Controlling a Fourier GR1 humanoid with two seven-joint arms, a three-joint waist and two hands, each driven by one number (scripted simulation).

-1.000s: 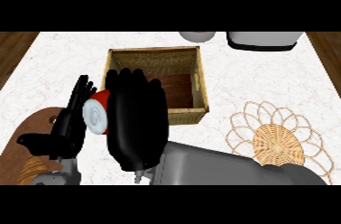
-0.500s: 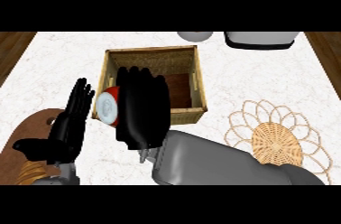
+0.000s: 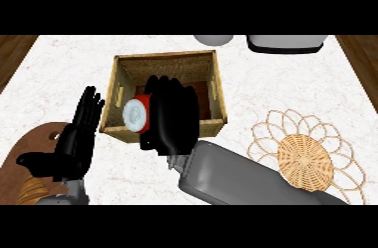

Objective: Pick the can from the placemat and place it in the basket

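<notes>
A red can (image 3: 138, 113) with a pale round end shows in my right hand (image 3: 172, 118), whose fingers are curled round it. The hand holds the can over the near wall of the wicker basket (image 3: 167, 62), partly above its opening. The woven placemat (image 3: 306, 153) lies at the right with nothing on it. At the lower left my left hand (image 3: 75, 142) rests open, fingers up, beside the basket's left wall.
A brown wooden board (image 3: 29, 152) lies under the left hand at the lower left edge. A grey bowl (image 3: 214, 39) and a white appliance (image 3: 286, 43) stand at the back. Dark wood borders the marble counter on both sides.
My right hand has carried the can forward and to the right, from beside the basket's near left corner to over its near wall. The left hand shifted slightly.
</notes>
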